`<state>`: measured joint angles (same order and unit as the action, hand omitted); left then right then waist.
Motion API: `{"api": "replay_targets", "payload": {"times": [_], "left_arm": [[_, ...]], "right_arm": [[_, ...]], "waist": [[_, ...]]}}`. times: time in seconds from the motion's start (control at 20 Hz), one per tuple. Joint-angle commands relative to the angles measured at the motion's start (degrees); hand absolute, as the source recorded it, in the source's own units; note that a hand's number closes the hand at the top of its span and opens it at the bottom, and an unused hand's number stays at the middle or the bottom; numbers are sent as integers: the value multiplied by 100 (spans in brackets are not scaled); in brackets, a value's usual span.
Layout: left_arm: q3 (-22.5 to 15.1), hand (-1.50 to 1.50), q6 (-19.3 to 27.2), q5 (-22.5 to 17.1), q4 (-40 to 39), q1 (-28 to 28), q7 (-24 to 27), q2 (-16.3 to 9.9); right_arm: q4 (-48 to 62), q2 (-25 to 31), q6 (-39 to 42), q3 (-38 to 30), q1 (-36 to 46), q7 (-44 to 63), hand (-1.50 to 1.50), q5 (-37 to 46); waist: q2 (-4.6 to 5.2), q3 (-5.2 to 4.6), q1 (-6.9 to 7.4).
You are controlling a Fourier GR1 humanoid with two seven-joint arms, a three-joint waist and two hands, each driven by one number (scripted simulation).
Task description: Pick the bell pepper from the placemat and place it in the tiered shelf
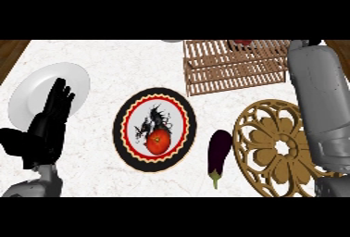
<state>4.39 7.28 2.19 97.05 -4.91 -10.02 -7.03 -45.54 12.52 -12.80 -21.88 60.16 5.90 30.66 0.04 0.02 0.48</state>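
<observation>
Trouble spots as I see them, nearest first. The left hand (48, 120) is parked at the left edge, fingers straight and up, holding nothing, so it's no worry. Off to its right, the eggplant (219, 147) lies just beside a wooden trivet (280, 148), and the right forearm (318, 106) runs right over the trivet's outer side. The right hand itself is past the top of the view, so I can't tell what its fingers are doing.

Between the left hand and the eggplant is the placemat (130, 139), with a red round thing on it that I take for a tomato in the print, not the bell pepper (159, 141). If so, the pick is already done, and the right arm is up by the tiered shelf (232, 69), well away from it.

My guess at the risks:
- swinging that arm back could clip the eggplant or trivet
- the shelf's slats look easy to snag
- a dark red blob (242, 42) at the shelf's far edge is likely the bell pepper

A white plate (75, 76) sits behind the left hand
</observation>
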Motion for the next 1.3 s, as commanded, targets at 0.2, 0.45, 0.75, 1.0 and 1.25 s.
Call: {"api": "replay_targets", "payload": {"times": [0.2, 0.45, 0.75, 1.0, 1.25], "left_arm": [[84, 0, -108, -32, 213, 252, 142, -92], [282, 0, -163, -145, -180, 137, 343, -136], [198, 0, -117, -129, -83, 291, 258, -6], [44, 0, 6, 20, -47, -109, -77, 72], [138, 0, -174, -72, 184, 228, -13, -15]], "right_arm": [[-810, 783, 107, -473, -232, 757, -150, -463], [-1602, 1309, 744, -786, -801, 1562, -150, -915], [-2747, 2002, 1828, -1294, -2047, 1688, -150, -1750], [-2729, 2492, 2386, -1642, -2364, 1674, -150, -2438], [-2952, 2497, 2505, -1773, -2967, 1316, -150, -2953]], "waist": [[-25, -3, -56], [-38, -6, -155], [-51, -5, -195], [-14, -3, -96], [-11, -2, -49]]}}
